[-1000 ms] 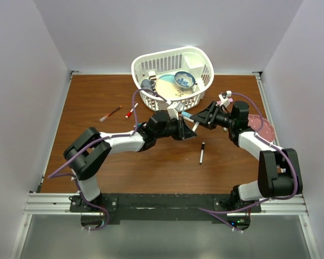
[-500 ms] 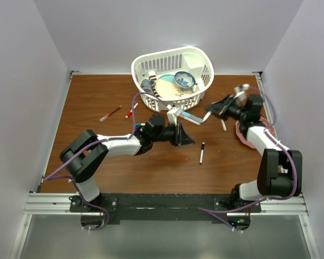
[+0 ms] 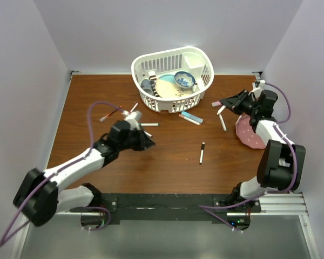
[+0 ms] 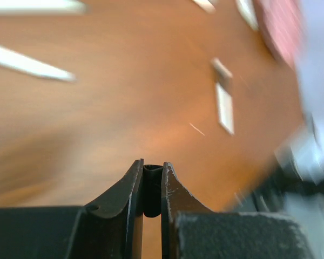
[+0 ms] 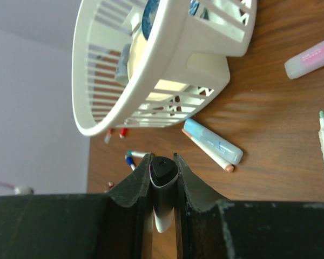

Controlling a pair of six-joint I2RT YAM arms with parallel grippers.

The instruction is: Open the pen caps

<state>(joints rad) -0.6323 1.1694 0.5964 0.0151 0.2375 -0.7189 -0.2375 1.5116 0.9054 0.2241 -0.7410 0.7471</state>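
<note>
Brown wooden table (image 3: 167, 172), white walls around. Left claw (image 4: 152, 164) over left-middle of table, almost closed, pinching small dark piece, probably black cap (image 4: 152, 186); view there is blurred. Right claw (image 5: 162, 157) near far right edge, narrow, clamping white marker (image 5: 162, 216), dark end toward camera. White basket (image 5: 205, 67) at far centre. Pink marker (image 3: 216, 103) lies on table near Right claw. Teal marker (image 3: 191, 117) lies just before basket. Black pen (image 3: 202, 153) lies apart, nearer arm bases.
</note>
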